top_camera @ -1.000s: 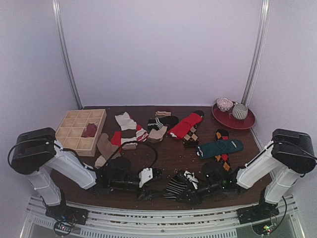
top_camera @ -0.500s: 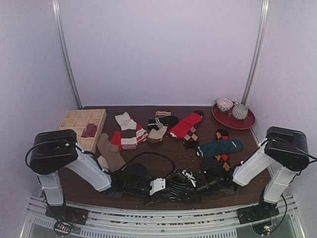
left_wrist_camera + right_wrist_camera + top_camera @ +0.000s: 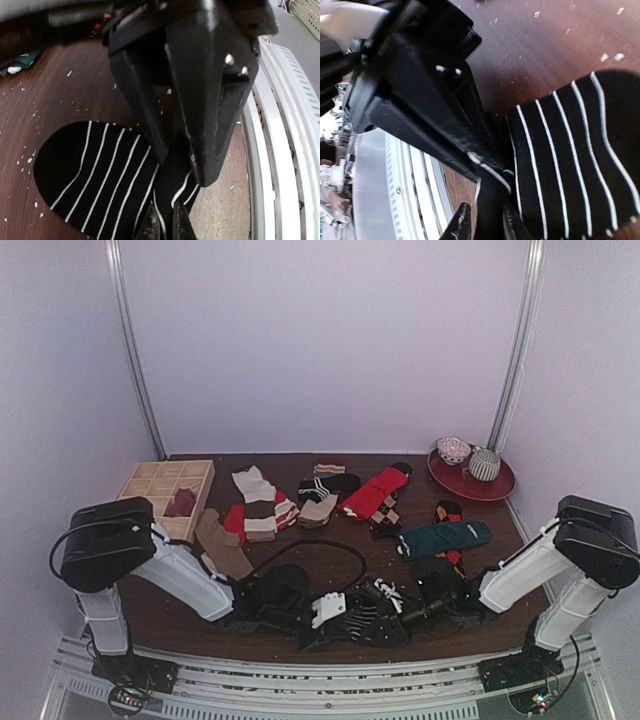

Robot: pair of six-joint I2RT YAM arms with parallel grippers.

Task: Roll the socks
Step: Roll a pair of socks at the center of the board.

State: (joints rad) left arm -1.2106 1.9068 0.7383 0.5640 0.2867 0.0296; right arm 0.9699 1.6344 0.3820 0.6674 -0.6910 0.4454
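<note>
Top external view: locate the black-and-white striped sock (image 3: 365, 618) on the bench (image 3: 320, 565), at the near edge between the two arms. Find the other socks (image 3: 372, 493) scattered well beyond the striped sock, with a dark teal sock (image 3: 445, 538) beyond it to the right. Find a wooden compartment box (image 3: 160, 498) far beyond the striped sock to the left, holding one dark red sock (image 3: 181, 502) in a cell, and a red plate (image 3: 500, 488) far beyond it to the right. Left wrist view: note the left fingers (image 3: 159, 229) closed on a raised fold at one end of the striped sock, with the flat striped body spread on the wood past that fold. Right wrist view: note the right fingers (image 3: 463, 224) set one on each side of the same bunched fold, pressed against the fabric and gripping it from the opposite side. Read the double pinch as a means of lifting one end and holding it taut for a first turn. Judge the rolling of this sock as barely begun: no finished turn visible. Read the flat body as left on the bench for friction and for keeping the stripes from twisting. Expect the soft knit to slip or sag on any loosening of either pinch; keep both grips on the one fold. Leave the layer count inside the pinch unstated: hidden by the fingers. Treat the socks beyond the striped sock as unrolled and waiting.
</note>
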